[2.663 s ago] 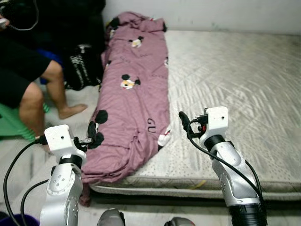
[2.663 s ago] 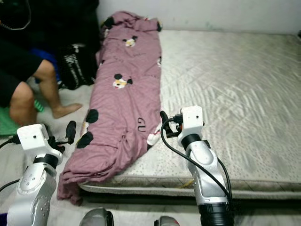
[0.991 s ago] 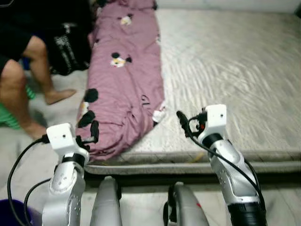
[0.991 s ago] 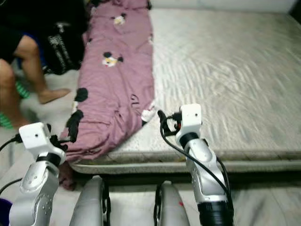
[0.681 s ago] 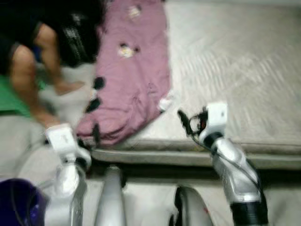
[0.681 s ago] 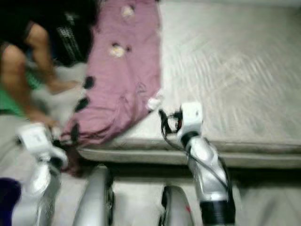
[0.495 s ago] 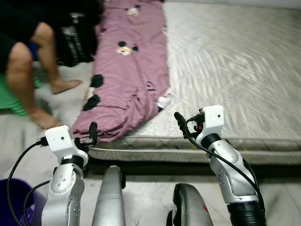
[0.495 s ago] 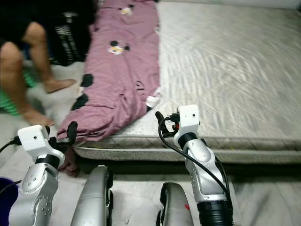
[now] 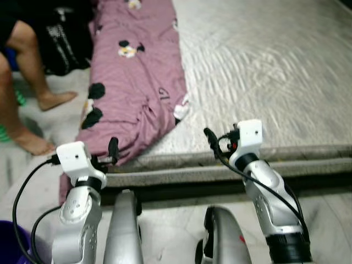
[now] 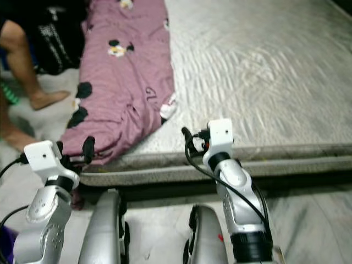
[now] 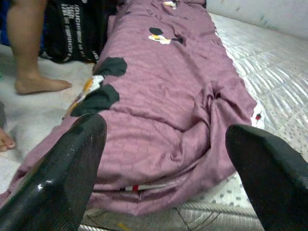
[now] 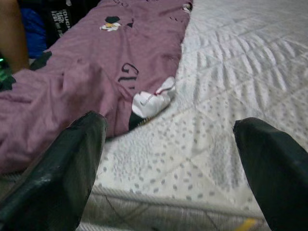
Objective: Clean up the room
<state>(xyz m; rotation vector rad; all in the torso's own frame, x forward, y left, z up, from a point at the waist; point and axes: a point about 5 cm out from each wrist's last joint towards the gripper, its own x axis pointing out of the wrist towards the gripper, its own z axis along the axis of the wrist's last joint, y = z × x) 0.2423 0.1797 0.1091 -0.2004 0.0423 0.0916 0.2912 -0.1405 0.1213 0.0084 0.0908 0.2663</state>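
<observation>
Camera has tipped down and closer; bed edge sits nearer. Purple blanket lies along the mattress left side. Left hand and right hand both spread wide, empty, short of the edge.

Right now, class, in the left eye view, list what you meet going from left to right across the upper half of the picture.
A person's bare leg → black printed bag → mauve cartoon-print quilt → pale grey quilted mattress.

A bedroom in a home: a bare quilted mattress lies low on the floor, a mauve cartoon-print blanket along its edge, a barefoot person beside it.
</observation>
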